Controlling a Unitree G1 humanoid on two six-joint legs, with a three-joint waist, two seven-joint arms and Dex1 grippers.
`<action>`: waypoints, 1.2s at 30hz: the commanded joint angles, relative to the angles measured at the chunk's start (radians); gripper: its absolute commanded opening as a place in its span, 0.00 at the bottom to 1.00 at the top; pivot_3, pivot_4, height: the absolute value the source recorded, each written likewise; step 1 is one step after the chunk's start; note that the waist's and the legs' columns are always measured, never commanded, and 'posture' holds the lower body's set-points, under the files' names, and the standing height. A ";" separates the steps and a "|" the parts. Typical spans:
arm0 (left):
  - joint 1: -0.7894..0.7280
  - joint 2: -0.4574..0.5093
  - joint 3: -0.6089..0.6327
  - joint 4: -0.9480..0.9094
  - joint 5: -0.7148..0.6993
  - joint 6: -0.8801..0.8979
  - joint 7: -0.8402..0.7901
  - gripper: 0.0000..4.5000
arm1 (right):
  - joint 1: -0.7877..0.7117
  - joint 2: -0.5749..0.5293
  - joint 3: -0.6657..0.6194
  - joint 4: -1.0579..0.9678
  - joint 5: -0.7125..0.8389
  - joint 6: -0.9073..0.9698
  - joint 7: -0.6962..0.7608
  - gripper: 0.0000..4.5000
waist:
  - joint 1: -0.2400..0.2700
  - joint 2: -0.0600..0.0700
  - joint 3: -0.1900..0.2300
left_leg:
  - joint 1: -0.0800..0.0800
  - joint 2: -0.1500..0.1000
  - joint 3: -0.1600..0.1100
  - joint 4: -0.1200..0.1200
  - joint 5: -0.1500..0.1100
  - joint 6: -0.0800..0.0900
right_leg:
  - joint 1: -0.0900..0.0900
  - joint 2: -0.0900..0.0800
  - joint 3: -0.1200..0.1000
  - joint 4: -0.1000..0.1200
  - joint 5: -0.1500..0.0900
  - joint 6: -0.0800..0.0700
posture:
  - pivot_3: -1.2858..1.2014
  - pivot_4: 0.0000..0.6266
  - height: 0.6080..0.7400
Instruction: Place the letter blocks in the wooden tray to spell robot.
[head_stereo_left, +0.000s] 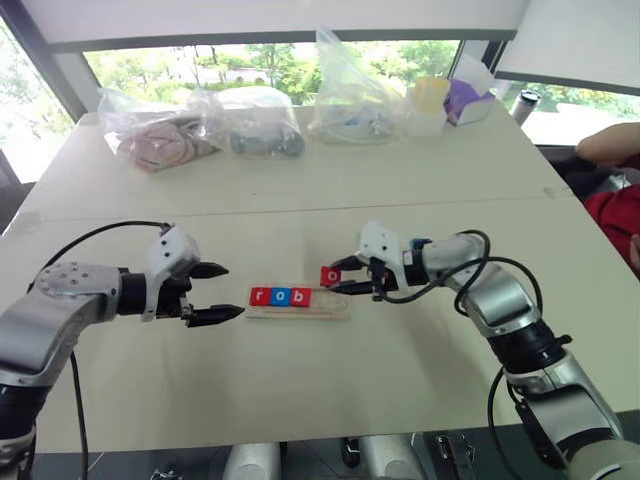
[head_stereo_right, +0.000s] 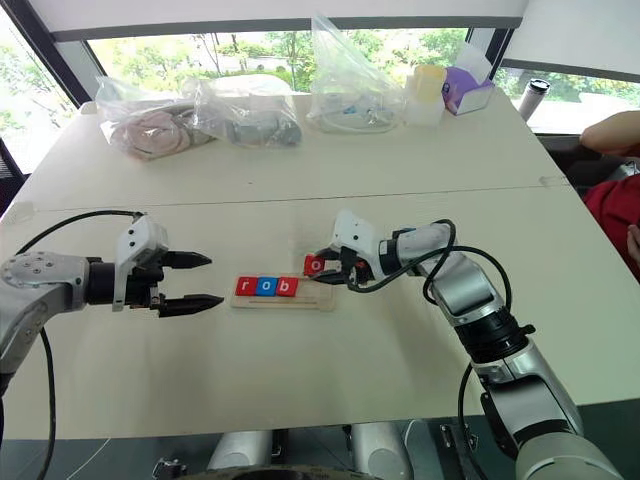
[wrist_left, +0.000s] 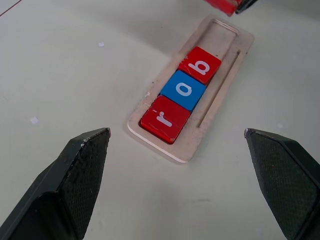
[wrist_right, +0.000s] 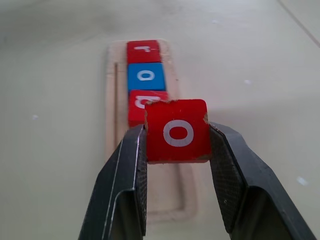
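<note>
The wooden tray (head_stereo_left: 332, 308) lies in the middle of the table, holding a red r block (head_stereo_left: 261, 296), a blue o block (head_stereo_left: 281, 296) and a red b block (head_stereo_left: 300, 296) side by side at its left end. My right gripper (head_stereo_left: 338, 277) is shut on a red o block (wrist_right: 176, 131) and holds it just above the tray's bare right end. My left gripper (head_stereo_left: 222, 293) stands open a little left of the tray, nothing between its fingers.
Clear plastic bags (head_stereo_left: 250, 125) with soft items, a yellow-lidded tub (head_stereo_left: 428, 105) and a purple tissue box (head_stereo_left: 468, 100) line the table's far side. A person's arm in red (head_stereo_left: 612, 195) shows at the right edge.
</note>
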 joint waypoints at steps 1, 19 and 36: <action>0.009 0.003 0.043 -0.038 -0.010 -0.002 0.016 1.00 | -0.017 0.002 0.023 -0.026 -0.013 -0.005 0.006 0.26 | 0.000 0.000 0.000 | 0.000 0.000 0.000 0.001 0.000 0.000 | 0.000 0.000 0.000 0.000 0.000 0.000 | 0.52 0.24 1.00; 0.038 -0.021 0.055 -0.064 -0.023 0.003 0.061 1.00 | -0.044 0.065 0.089 0.113 -0.094 -0.088 -0.022 0.26 | -0.002 0.000 0.000 | 0.000 0.000 0.000 0.003 0.000 0.000 | 0.001 0.001 0.000 0.001 0.001 0.001 | 0.52 0.24 1.00; 0.039 -0.027 0.045 -0.068 -0.031 0.004 0.086 1.00 | -0.053 0.109 0.090 0.160 -0.127 -0.114 -0.041 0.69 | -0.002 0.000 0.000 | 0.000 0.000 0.000 0.003 0.000 0.000 | 0.001 0.001 0.000 0.001 0.001 0.001 | 0.52 0.24 1.00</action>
